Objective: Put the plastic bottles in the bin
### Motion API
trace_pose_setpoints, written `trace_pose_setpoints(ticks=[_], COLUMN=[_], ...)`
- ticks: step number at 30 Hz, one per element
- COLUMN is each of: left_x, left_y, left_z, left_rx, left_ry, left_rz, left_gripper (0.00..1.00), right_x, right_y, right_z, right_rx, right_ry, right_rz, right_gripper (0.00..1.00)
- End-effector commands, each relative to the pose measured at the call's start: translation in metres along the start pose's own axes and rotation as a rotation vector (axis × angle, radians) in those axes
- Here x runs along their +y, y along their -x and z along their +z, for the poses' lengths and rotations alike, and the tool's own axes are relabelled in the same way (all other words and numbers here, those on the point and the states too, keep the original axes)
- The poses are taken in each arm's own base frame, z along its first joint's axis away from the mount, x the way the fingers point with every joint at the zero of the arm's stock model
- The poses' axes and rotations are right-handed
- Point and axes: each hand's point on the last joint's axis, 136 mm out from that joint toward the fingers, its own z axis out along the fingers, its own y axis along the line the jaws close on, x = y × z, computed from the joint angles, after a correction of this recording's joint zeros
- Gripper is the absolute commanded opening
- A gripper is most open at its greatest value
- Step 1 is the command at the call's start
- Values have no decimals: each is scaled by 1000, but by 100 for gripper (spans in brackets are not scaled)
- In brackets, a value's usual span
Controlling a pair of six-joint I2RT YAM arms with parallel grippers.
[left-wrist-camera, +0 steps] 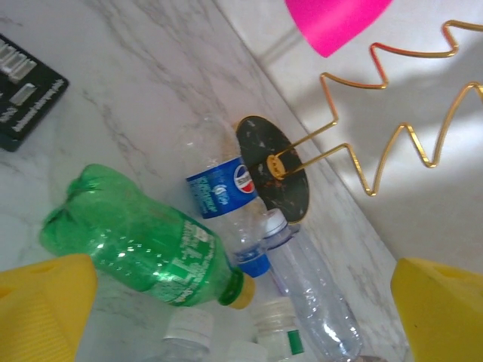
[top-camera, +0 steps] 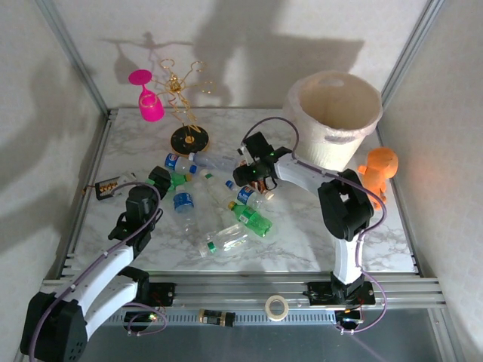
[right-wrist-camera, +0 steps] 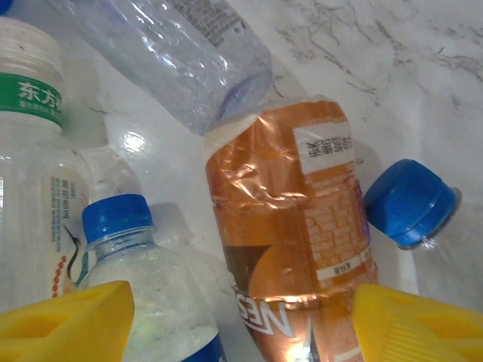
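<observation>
Plastic bottles (top-camera: pixel 219 200) lay heaped on their sides on the marble table (top-camera: pixel 302 241), in the stretch between the two grippers. The bin (top-camera: pixel 332 154) stood upright, well apart from both sets of jaws, out past the right arm's wrist, with an orange figure (top-camera: pixel 377 170) just beside it.

Noted for the left gripper (left-wrist-camera: pixel 241 290): jaws wide apart, holding nothing. A green bottle (left-wrist-camera: pixel 143 245) with a yellow cap lay crosswise just ahead of the gap, its base end nearer the yellow finger (left-wrist-camera: pixel 45 309) at the left of the wrist view; contact could not be told. Further out past the fingertips lay a blue-labelled bottle (left-wrist-camera: pixel 226 192) and a clear bottle (left-wrist-camera: pixel 313 298), neck to neck. Beyond them sat the black disc base (left-wrist-camera: pixel 268 162) of a gold wire rack (left-wrist-camera: pixel 392 128), a pink glass (left-wrist-camera: pixel 336 23) above it. A black box (left-wrist-camera: pixel 26 90) lay outside that same finger.

Noted for the right gripper (right-wrist-camera: pixel 241 302): jaws also apart, straddling a brown-labelled bottle (right-wrist-camera: pixel 294 249) that lay lengthwise in the gap, unclamped. A blue-capped bottle (right-wrist-camera: pixel 147 302) sat just beside one finger; a blue cap (right-wrist-camera: pixel 411 202) showed just ahead of the other. A crumpled clear bottle (right-wrist-camera: pixel 173 53) lay crosswise past the fingertips, and a white-capped bottle (right-wrist-camera: pixel 30 105) with a green band lay outside the gap.
</observation>
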Motion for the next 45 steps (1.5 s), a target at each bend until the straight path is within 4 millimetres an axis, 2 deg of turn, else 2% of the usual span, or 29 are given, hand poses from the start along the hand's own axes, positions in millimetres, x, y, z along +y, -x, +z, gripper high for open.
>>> trace_pose_setpoints(ticks=[1,7,12,24,31,38,45], left_x=[7,6,5,7,8,5,2], left_y=[-7,-8,-8,-11,-9,-9,-10], left_z=[0,2,2,1,0,2,1], left_rx=[37,44,44,53,41,43,52], left_ry=[3,-7,-17,-22,-22,-31,-48], left_rz=[-16,-20,-22,-25,-26,-33,-32], left_gripper=[100,100,99,100,100,100,100], right_x=[-6,-14,-21,-21,-21,-21,-19], right_y=[-1,-4,-5,1,-4,-2,11], right_z=[5,15,21,35,49,49,36], right_rx=[35,67,77,71,89,81,24], right_ry=[-57,-128,-178,-182,-175,-176,-170], right_rz=[-14,-34,-50,-93,-102,-104,-111], right_gripper=[74,72,74,75,74,64,47])
